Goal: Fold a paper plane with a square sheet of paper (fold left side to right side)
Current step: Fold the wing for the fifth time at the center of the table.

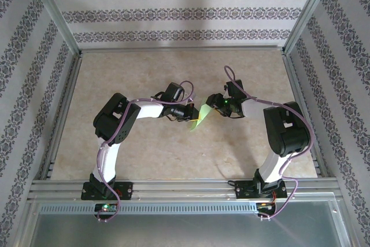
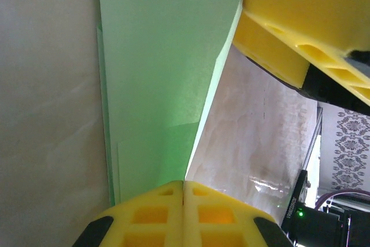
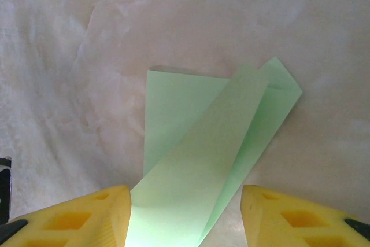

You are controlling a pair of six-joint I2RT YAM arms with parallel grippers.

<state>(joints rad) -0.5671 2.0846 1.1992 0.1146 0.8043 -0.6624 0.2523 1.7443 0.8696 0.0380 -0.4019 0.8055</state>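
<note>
On the left of the beige table (image 1: 115, 73), the left arm (image 1: 115, 122) bends in from its base at the near edge and reaches toward the middle. Its left gripper (image 1: 189, 114) is clenched: in its wrist view the two yellow fingers (image 2: 150, 215) press flat together, and the near edge of the green paper (image 2: 162, 73) runs into the seam between them, so this gripper is grasping the paper. The paper sits at the centre of the table between the two arms, a light green sheet folded into long, narrow, overlapping layers with straight creases. From above it shows as a small tilted sliver. Whether its lower edge touches the tabletop I cannot tell. Just to its right is the right gripper (image 1: 213, 103), facing the left one. In its wrist view the yellow fingers (image 3: 87, 218) stand well apart, with the folded strips passing up through the gap and fanning out beyond, so this gripper is released. The left finger is beside the paper's edge. The right arm (image 1: 283, 131) curves back to its base at the near right.
</note>
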